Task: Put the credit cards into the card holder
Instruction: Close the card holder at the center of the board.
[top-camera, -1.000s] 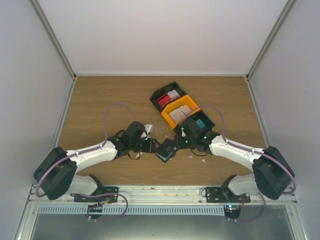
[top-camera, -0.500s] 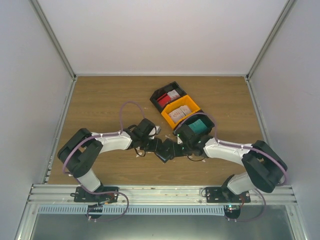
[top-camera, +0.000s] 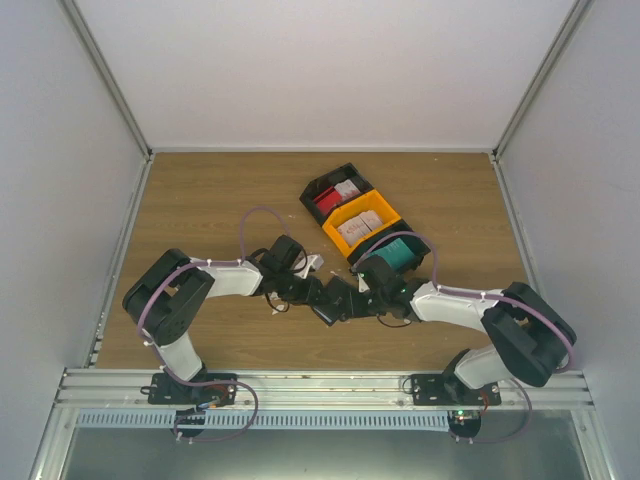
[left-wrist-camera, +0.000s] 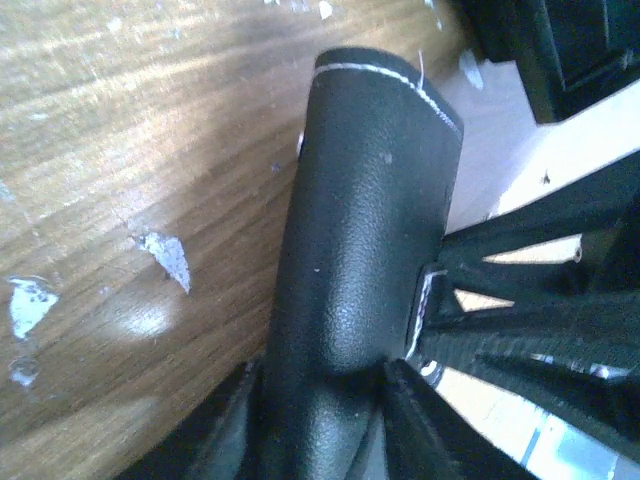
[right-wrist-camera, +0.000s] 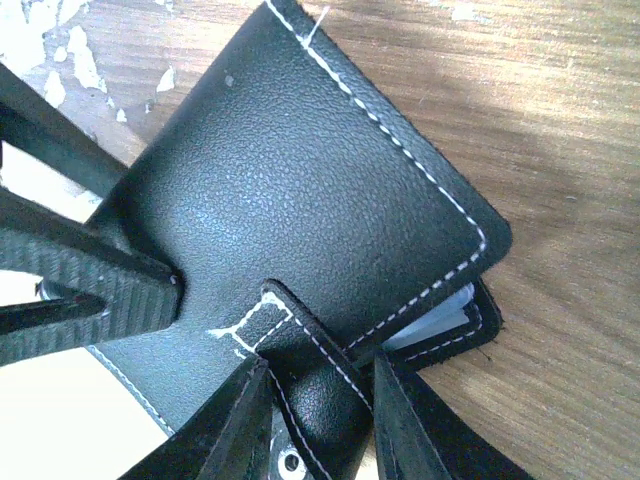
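Note:
The black card holder (top-camera: 335, 303) lies folded on the wooden table between both grippers. My left gripper (top-camera: 321, 295) is shut on its rounded fold (left-wrist-camera: 370, 200), which fills the gap between the jaws (left-wrist-camera: 325, 420). My right gripper (top-camera: 351, 298) is shut on the holder's stitched snap strap (right-wrist-camera: 320, 385), over the outer flap (right-wrist-camera: 300, 170). A pale edge (right-wrist-camera: 440, 325) shows between the flaps. Credit cards lie in the bins: red (top-camera: 327, 201), whitish (top-camera: 348, 188), whitish (top-camera: 358, 229) and teal (top-camera: 400, 254).
Three joined bins stand diagonally behind the grippers: black (top-camera: 322, 182), yellow (top-camera: 385, 205), black (top-camera: 421, 244). White crumbs (left-wrist-camera: 165, 258) dot the wood near the holder. A white scrap (top-camera: 313, 262) lies by the left wrist. Grey walls enclose the table.
Both arms have drawn in and lowered around the card holder, the left elbow folding up and toward the middle. Both sets of jaws have narrowed onto the holder, which stayed in place.

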